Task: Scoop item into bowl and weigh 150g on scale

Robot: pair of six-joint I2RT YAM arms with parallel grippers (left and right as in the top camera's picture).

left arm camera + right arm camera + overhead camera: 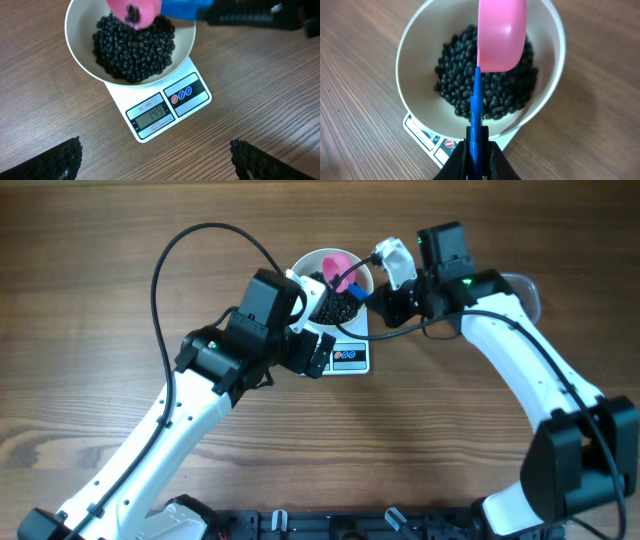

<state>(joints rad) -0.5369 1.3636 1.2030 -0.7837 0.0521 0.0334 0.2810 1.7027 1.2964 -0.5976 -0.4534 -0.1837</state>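
Beans (135,50) look loose, light and prone to rolling, best moved by scoop (502,35). Right pincer (476,150) is clamped on the scoop's stiff blue handle (476,105); left pincer (157,162) hangs spread apart.

Overhead camera looks straight down on the whole worktop (90,280); both wrist cameras peer steeply down, close in, from opposite sides, sharing bowl (80,35) and scale (125,97).

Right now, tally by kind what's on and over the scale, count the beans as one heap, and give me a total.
scale: 1
white bowl: 1
heap of black beans: 1
pink scoop with a blue handle: 1
Total: 4
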